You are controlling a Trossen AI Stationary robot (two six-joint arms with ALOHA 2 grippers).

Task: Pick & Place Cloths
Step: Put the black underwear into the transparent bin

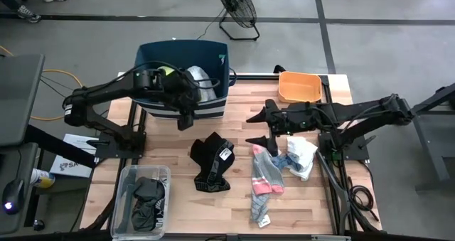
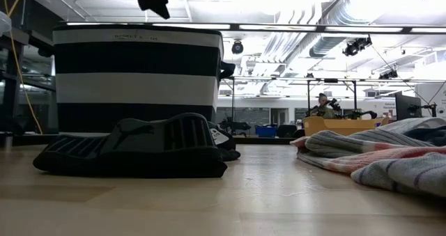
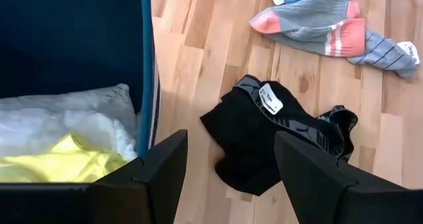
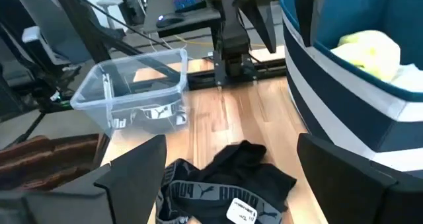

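bin (image 1: 213,107): dark blue with white bands, just below the left claw (image 1: 186,120)
neon-yellow garment (image 3: 63,164): bright yellow, inside the bin
large white garment (image 3: 66,115): white, beside the yellow one
black-and-white patterned piece (image 1: 212,163): black with grey banding and a white tag, beyond the left claw
grey socks with pink toes (image 1: 264,175): grey, pink and white stripes, under the right claw (image 1: 258,129)
small white-blue rag (image 1: 302,154): white and blue
tray (image 1: 300,86): orange
tabletop (image 1: 298,205): pale wood planks

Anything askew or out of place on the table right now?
Nothing damaged or spilled. Three cloths lie crumpled on the table, outside the bin: the black patterned piece, the grey socks, and the white-blue rag. Yellow garment and white garment are binned. Left gripper and right gripper hang open, empty.
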